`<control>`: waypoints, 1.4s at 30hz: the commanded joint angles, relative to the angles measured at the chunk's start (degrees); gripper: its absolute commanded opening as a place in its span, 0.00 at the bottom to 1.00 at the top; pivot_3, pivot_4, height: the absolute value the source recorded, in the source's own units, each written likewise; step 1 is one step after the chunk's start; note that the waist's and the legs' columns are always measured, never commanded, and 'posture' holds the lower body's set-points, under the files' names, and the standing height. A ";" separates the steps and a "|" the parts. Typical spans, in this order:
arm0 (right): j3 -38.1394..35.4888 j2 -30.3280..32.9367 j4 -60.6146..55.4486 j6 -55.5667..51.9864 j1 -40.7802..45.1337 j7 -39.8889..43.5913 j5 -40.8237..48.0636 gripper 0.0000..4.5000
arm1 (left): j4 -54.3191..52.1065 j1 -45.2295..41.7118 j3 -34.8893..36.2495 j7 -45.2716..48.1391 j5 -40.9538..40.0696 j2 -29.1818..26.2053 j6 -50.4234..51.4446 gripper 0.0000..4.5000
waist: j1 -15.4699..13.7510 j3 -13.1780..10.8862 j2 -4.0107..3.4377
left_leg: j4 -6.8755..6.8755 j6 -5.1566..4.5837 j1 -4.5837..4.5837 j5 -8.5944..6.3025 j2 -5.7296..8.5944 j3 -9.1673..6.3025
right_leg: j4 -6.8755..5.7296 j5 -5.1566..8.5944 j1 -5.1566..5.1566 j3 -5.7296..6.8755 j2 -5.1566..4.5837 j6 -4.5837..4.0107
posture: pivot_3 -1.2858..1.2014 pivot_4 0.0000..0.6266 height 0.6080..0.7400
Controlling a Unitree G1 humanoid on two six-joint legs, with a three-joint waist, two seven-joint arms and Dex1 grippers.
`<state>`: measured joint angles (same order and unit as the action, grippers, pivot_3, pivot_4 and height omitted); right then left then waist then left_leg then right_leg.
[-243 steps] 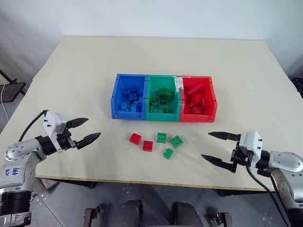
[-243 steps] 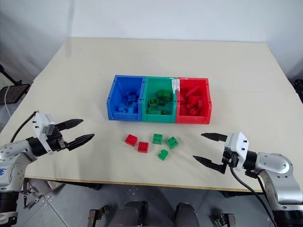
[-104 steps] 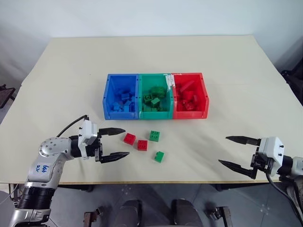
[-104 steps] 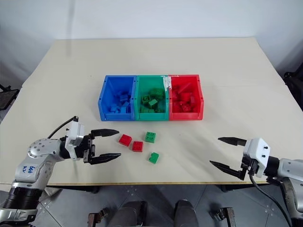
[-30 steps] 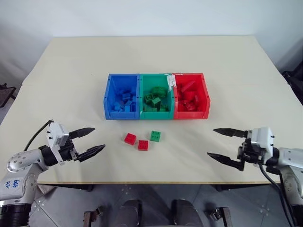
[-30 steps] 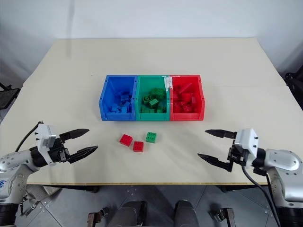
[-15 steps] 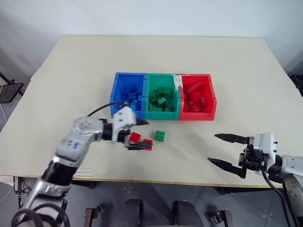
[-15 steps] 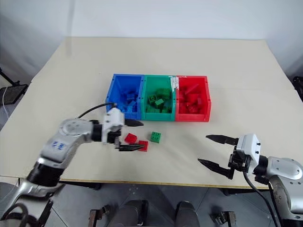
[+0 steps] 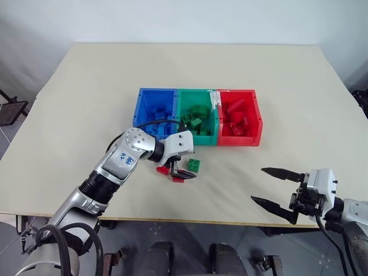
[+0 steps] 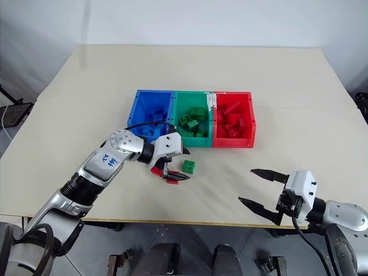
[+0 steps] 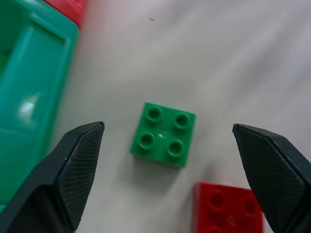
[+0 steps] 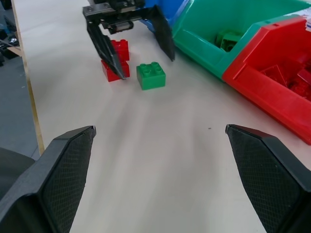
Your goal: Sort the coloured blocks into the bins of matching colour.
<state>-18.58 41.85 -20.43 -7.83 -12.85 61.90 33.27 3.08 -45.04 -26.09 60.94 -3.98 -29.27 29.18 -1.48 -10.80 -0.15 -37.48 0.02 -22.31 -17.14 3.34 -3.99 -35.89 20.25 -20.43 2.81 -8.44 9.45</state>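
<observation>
The green block (image 11: 163, 134) sat studs-up on the table (image 9: 86, 86), square, so no long axis, just before the green bin (image 9: 197, 122). Beside it lay two red blocks (image 12: 115, 59), one partly hidden behind a black finger. The left gripper (image 9: 179, 164) hung spread wide around the green block, grasping nothing. The right gripper (image 9: 277, 186) waited well apart, fingers splayed, empty.

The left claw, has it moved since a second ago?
Yes. The left claw moved right from over the red blocks and now hangs open over the green block.
</observation>
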 commanded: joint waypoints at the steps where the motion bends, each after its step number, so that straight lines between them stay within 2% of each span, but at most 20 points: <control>1: -1.87 -0.02 -2.45 -0.05 -0.37 -0.63 1.39 1.00 | -0.19 -0.75 0.13 0.45 0.05 1.69 -0.47 0.79 | -0.11 0.00 0.00 | -0.02 0.00 -0.01 0.00 -0.01 -0.02 | -0.01 0.00 0.01 0.00 0.00 0.00 | 0.52 0.24 1.00; 5: -1.64 0.22 -2.51 -0.25 0.00 -0.70 1.49 1.00 | 2.90 -0.58 -0.20 0.12 0.86 4.00 -1.89 0.50 | -0.06 -0.01 0.02 | -0.10 -0.01 -0.05 0.00 0.01 -0.05 | -0.02 -0.01 0.02 0.01 -0.01 0.02 | 0.52 0.24 1.00; 12: -1.76 0.62 -2.13 -0.88 1.02 -0.56 1.50 1.00 | 5.04 -0.77 -1.25 2.39 3.26 3.14 -5.33 0.04 | 0.04 -0.01 0.02 | -0.12 0.00 -0.04 0.00 0.02 -0.04 | -0.05 -0.01 0.02 0.02 0.00 0.02 | 0.52 0.24 1.00; 19: -1.81 0.45 -1.76 -0.95 1.42 -0.69 1.32 1.00 | 6.68 -1.10 1.29 2.30 1.59 5.01 -9.28 0.04 | 0.01 -0.01 0.02 | -0.20 -0.01 -0.04 0.00 0.02 -0.04 | -0.08 -0.01 0.04 0.02 0.00 0.02 | 0.52 0.24 1.00; 23: -1.68 0.36 -1.52 -0.89 1.53 -0.72 1.20 1.00 | 7.82 -2.25 2.93 4.01 0.41 4.99 -11.37 0.27 | -0.04 -0.01 0.02 | -0.27 -0.01 -0.06 0.00 0.01 -0.06 | -0.09 -0.02 0.04 0.01 0.00 0.03 | 0.52 0.24 1.00; 28: -1.23 0.07 -0.93 -0.60 1.75 -0.53 1.02 1.00 | 13.95 -4.19 3.76 9.89 0.03 4.08 -20.91 0.60 | -0.01 -0.01 0.02 | -0.28 -0.01 -0.06 0.00 0.03 -0.05 | -0.09 -0.02 0.03 0.02 0.00 0.03 | 0.52 0.24 1.00; 42: -0.23 -0.53 1.14 1.26 2.02 0.60 0.12 1.00 | 24.07 -7.90 -0.23 13.33 7.08 6.53 -29.47 0.60 | -0.03 -0.01 0.03 | -0.31 -0.04 -0.09 -0.01 0.06 -0.05 | -0.12 -0.03 0.04 0.05 0.00 0.06 | 0.52 0.24 1.00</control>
<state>-18.44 41.84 -19.24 -7.67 -11.02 61.93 33.10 26.57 -51.84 -25.34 74.47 1.38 -23.11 0.63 -1.50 -10.81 -0.13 -37.79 -0.03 -22.40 -17.15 3.40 -4.04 -36.01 20.22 -20.39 2.85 -8.44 9.51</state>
